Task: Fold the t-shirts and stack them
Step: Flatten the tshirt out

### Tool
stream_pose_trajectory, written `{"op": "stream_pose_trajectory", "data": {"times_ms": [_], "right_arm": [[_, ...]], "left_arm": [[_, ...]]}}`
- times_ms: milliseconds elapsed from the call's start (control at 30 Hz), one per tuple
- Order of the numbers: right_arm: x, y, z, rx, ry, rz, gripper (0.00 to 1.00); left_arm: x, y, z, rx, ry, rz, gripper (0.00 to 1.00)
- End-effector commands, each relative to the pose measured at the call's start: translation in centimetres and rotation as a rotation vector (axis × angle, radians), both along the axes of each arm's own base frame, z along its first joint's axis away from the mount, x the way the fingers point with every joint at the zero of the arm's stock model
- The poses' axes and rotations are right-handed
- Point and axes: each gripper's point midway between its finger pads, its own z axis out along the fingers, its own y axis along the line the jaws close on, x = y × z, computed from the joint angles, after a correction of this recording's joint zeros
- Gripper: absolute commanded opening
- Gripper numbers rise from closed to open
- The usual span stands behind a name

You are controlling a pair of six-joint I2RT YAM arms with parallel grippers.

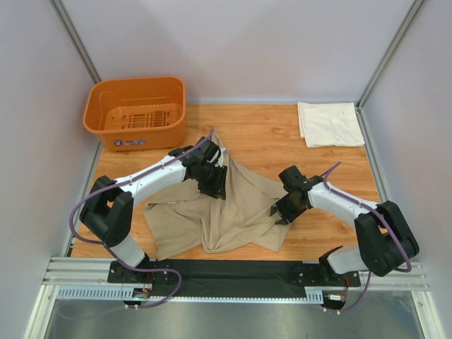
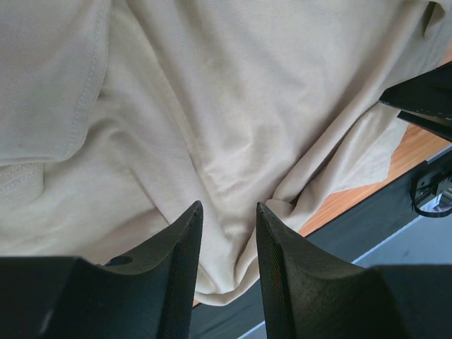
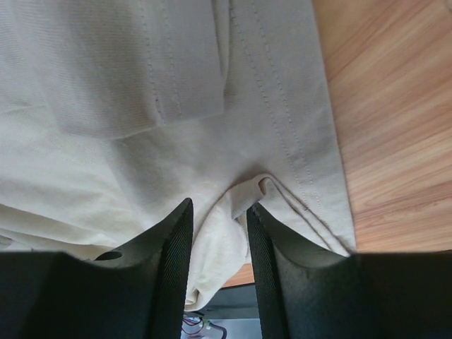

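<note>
While the left arm [image 1: 152, 173] reaches low over the table [image 1: 268, 134], the left gripper [image 2: 229, 208] stays part open above the tan shirt [image 1: 233, 212]. The right arm [image 1: 339, 198] bends inward, and the right gripper [image 3: 219, 205] is closing on the shirt's edge. The cream shirt [image 1: 328, 123] lies folded far beyond the right fingers.

crumpled shirt [image 1: 226, 212] ctr of table [image 1: 268, 134], folded shirt [image 1: 328, 123] back R, basket [image 1: 138, 106] back L

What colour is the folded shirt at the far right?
Folded shirt is cream-white; top external view.
</note>
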Motion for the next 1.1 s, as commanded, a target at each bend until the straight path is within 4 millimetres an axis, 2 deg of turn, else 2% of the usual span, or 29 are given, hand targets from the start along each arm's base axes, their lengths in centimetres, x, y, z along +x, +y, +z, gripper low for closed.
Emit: {"op": "stream_pose_trajectory", "data": {"times_ms": [0,133,267,367,467,500,667,767,800,833,867,933,967,1033,1067], "right_arm": [[0.0,-0.1,0.0,0.009,0.003,-0.047,0.39],[-0.9,-0.9,-0.7,-0.003,0.02,-0.066,0.38],[-0.8,-1.1,-1.5,-0.003,0.033,-0.076,0.26],[-0.2,-1.2,-1.1,-0.018,0.019,-0.033,0.01],[-0.2,-2.3,0.0,-0.074,-0.017,0.026,0.0],[-0.1,-3.4,0.5,-0.128,-0.038,0.053,0.0],[0.2,-5.7,3.7,-0.193,-0.147,0.109,0.0],[0.4,-6.7,6.3,-0.191,-0.26,0.133,0.01],[0.5,-6.9,6.3,-0.201,-0.262,0.142,0.0],[0.6,-7.1,7.2,-0.195,-0.307,0.144,0.01],[0.8,-7.5,7.6,-0.2,-0.336,0.168,0.0],[1.3,-7.5,8.6,-0.172,-0.391,0.174,0.0],[1.6,-7.8,8.5,-0.164,-0.4,0.181,0.0],[1.5,-6.8,8.3,-0.072,-0.381,0.174,0.0],[1.4,-7.1,7.6,-0.046,-0.347,0.14,0.0]], "left_arm": [[0.7,-0.7,1.7,-0.038,-0.042,-0.035,0.43],[0.7,-0.8,1.4,-0.037,-0.037,-0.04,0.43],[0.8,-1.3,1.3,-0.047,-0.023,-0.047,0.43],[1.0,-1.7,1.1,-0.058,-0.015,-0.054,0.43],[1.4,-2.5,0.6,-0.079,-0.006,-0.055,0.43],[1.6,-2.8,-0.1,-0.077,0.012,-0.054,0.43],[2.7,-5.8,-2.3,-0.169,0.093,-0.02,0.41],[4.8,-7.6,-4.8,-0.172,0.123,0.014,0.41],[5.3,-7.9,-5.3,-0.164,0.126,0.021,0.4],[5.8,-8.1,-5.8,-0.151,0.137,0.03,0.4],[7.1,-8.8,-6.7,-0.141,0.137,0.041,0.4],[8.5,-9.1,-7.5,-0.131,0.159,0.077,0.4],[9.2,-9.1,-9.2,-0.111,0.184,0.102,0.4],[12.4,-10.1,-8.5,-0.16,0.161,0.147,0.39],[13.3,-10.3,-8.6,-0.165,0.157,0.158,0.38]]}}
